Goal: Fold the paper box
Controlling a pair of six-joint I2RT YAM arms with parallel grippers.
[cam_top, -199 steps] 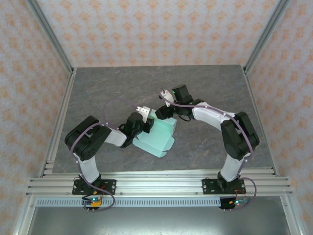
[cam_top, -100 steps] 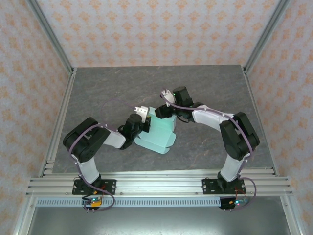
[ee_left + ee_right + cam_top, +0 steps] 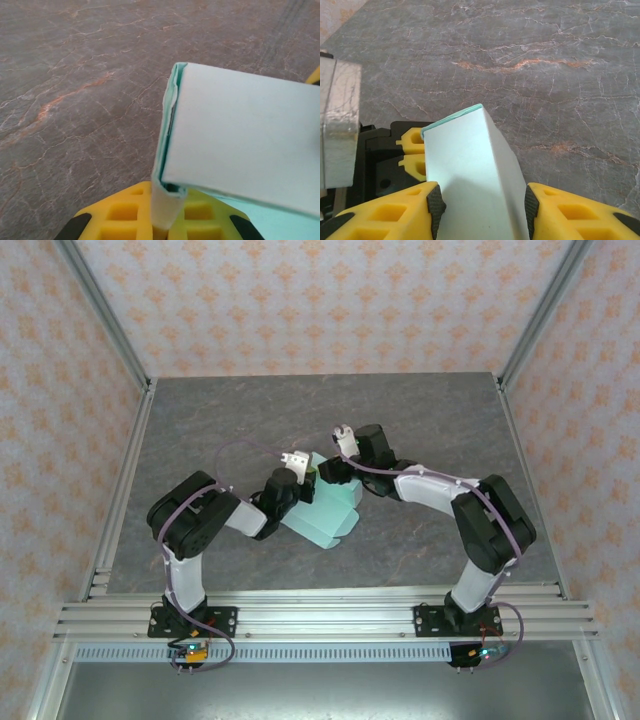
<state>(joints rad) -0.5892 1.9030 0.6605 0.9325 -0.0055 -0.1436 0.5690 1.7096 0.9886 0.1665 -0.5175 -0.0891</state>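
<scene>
Where the two arms meet near the middle of the worktop [image 3: 440,420], I see the paper box [image 3: 328,512], pale mint card, partly folded. A raised panel sits at its far end and a notched flap points toward the near right. From above I cannot tell whether its lower edge rests on the grey marbled surface.

In the left wrist view the paper box [image 3: 240,150] shows a doubled edge running down between the yellow fingers [image 3: 210,225] of the left gripper [image 3: 161,222], whose jaws are clamped on that fold.

In the right wrist view the card [image 3: 475,175] stands as a tilted wall. The right gripper [image 3: 482,210] has its black pads [image 3: 436,202] against both faces, so its jaws look closed on the box.

From overhead, the left gripper [image 3: 303,483] holds the box's left side and the right gripper [image 3: 330,472] its far end, close together.
</scene>
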